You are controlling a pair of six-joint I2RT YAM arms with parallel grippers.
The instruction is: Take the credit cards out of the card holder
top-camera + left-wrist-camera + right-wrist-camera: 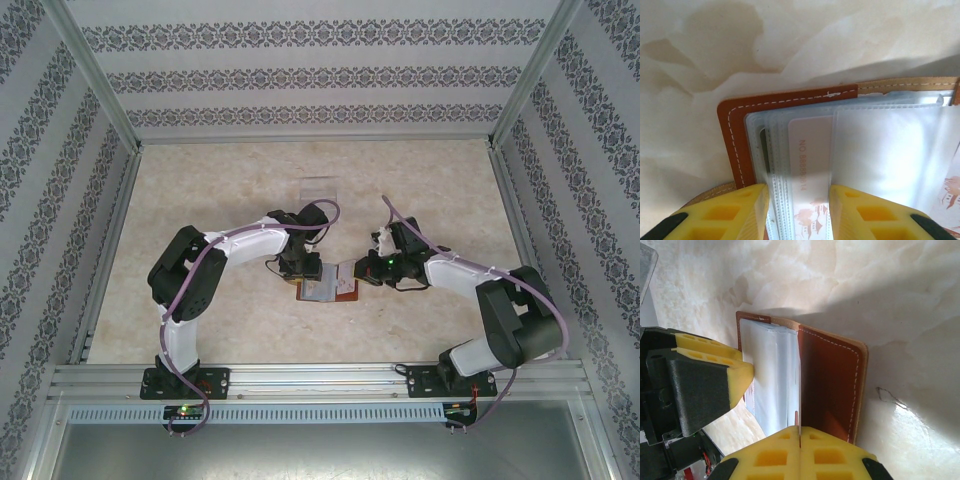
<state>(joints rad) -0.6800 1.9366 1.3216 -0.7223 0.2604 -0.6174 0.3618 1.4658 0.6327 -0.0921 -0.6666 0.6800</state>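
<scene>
The reddish-brown card holder (pixel 325 289) lies open on the table between both arms. In the left wrist view its brown stitched edge (pixel 735 135) frames a stack of clear blue-grey pockets. A whitish credit card (pixel 810 150) with a printed number and pink marks sits in one pocket. My left gripper (pixel 799 217) is open, its yellow fingers (pixel 740 212) on either side of that card's pocket. My right gripper (pixel 799 432) is shut on a thin edge of a whitish card, between the pale pockets and the brown cover. The left arm's finger (pixel 715 375) touches the pockets from the other side.
A clear rectangular tray (pixel 320 188) sits on the table beyond the card holder. Patterned walls and metal frame posts (pixel 100 90) enclose the beige marbled table (pixel 200 190). A thin crack or thread mark (pixel 890 397) lies on the surface right of the card holder.
</scene>
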